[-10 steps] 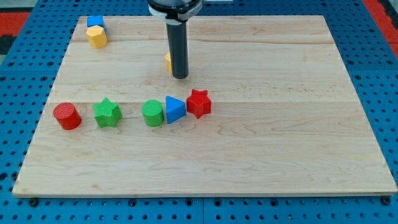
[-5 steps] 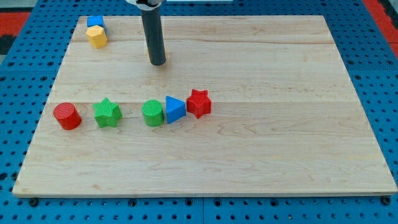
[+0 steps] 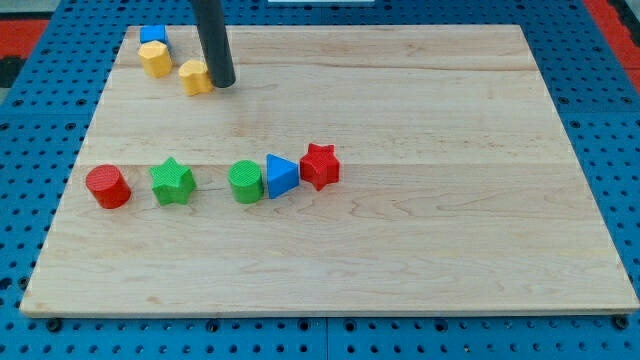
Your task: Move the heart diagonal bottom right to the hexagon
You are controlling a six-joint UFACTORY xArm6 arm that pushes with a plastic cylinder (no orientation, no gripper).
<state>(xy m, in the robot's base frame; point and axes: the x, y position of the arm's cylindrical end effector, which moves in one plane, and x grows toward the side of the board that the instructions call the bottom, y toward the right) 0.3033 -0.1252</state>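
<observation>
Landmark: yellow hexagon (image 3: 155,59), near the wooden board's (image 3: 420,250) top-left corner; all places below are given relative to it.
Tool: plain dark rod, no jaws, so it neither grips nor releases; it can only push.
My tip (image 3: 223,84): to the hexagon's lower right, touching the right side of the yellow heart (image 3: 196,76).
Task block: the yellow heart lies just to the lower right of the hexagon, near it but apart; a thin strip of board shows between them.
Neighbour: blue block (image 3: 153,35), shape unclear, directly above the hexagon and touching it.
Other blocks: red cylinder (image 3: 107,187), green star (image 3: 172,181), green cylinder (image 3: 245,182), blue triangle (image 3: 281,176) and red star (image 3: 319,166) form a row well below the hexagon, out of the working area.
Progress (judgement): the heart already sits roughly on the required diagonal; little or no travel appears to remain.
Risk 1: further push toward the view's left would drive the heart into the hexagon, shifting it and the blue block.
Risk 2: off-centre contact on the heart's lobes may rotate it or let it slip round the rod.
Risk 3: a sideways withdrawal of the rod could drag the heart off the diagonal.
</observation>
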